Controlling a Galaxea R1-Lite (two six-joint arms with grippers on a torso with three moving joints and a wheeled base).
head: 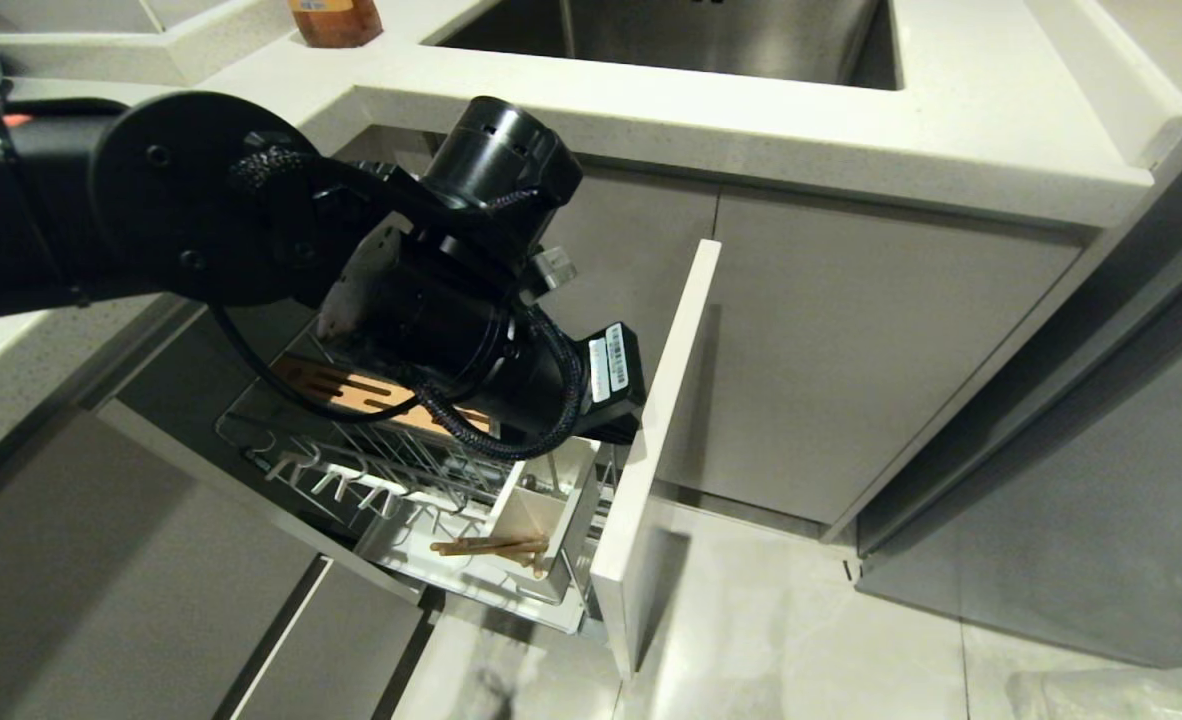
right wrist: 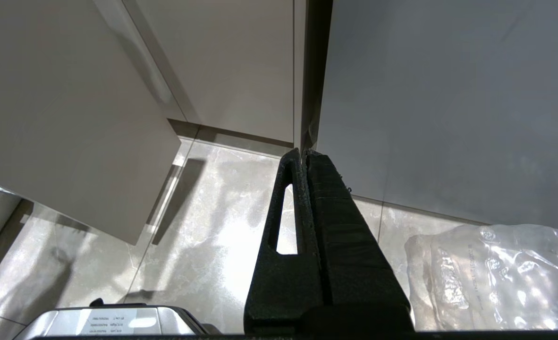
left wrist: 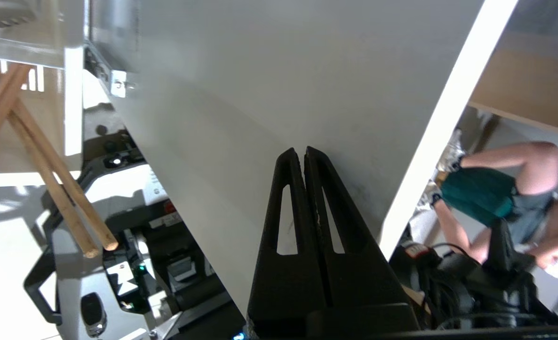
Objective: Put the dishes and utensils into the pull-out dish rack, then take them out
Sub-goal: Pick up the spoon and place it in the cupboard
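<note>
Your left gripper point(left wrist: 304, 152) is pressed closed and empty, tips near the inner face of the rack's front panel point(left wrist: 269, 94). The chopsticks point(head: 491, 546) lie in the white utensil box point(head: 541, 510), off to its side.

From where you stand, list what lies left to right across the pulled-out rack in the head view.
Slotted wooden block → white pegs → chopsticks lying over the white utensil box → pale-grey front panel.
</note>
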